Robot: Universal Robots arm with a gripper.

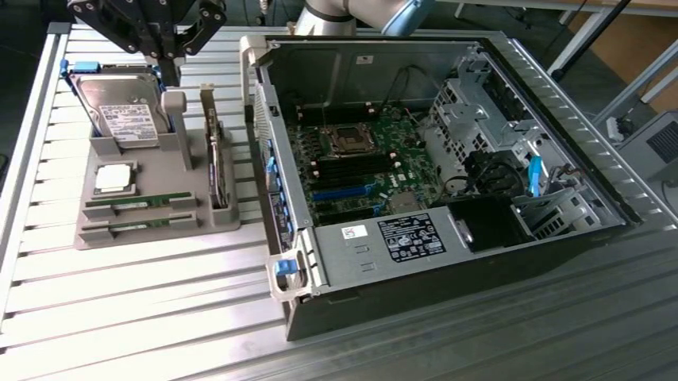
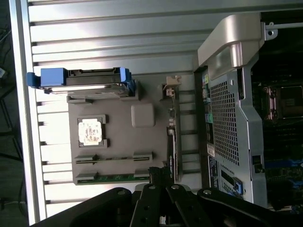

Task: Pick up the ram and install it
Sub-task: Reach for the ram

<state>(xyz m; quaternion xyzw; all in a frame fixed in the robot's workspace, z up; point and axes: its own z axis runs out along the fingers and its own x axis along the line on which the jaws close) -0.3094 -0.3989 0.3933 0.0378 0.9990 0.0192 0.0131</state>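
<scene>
Two alike green ram sticks lie on edge in the slots of a grey holder tray [image 1: 148, 171]. One ram stick [image 1: 138, 202] [image 2: 113, 158] sits nearer the CPU. The other ram stick [image 1: 136, 225] [image 2: 116, 177] is at the tray's outer end. My gripper [image 1: 164, 55] [image 2: 157, 174] hangs high above the tray, toward the upright card, well apart from both sticks. Its fingers look shut with nothing between them. The open computer case [image 1: 529, 119] lies on the exterior view's right, with the motherboard's black memory slots [image 1: 355, 168] showing inside.
The tray also carries a hard drive [image 1: 125, 119] in a blue frame, a CPU [image 1: 114, 178] and an upright card [image 1: 219, 171] with a metal bracket beside the case wall. Everything rests on a ribbed aluminium table [image 1: 159, 302].
</scene>
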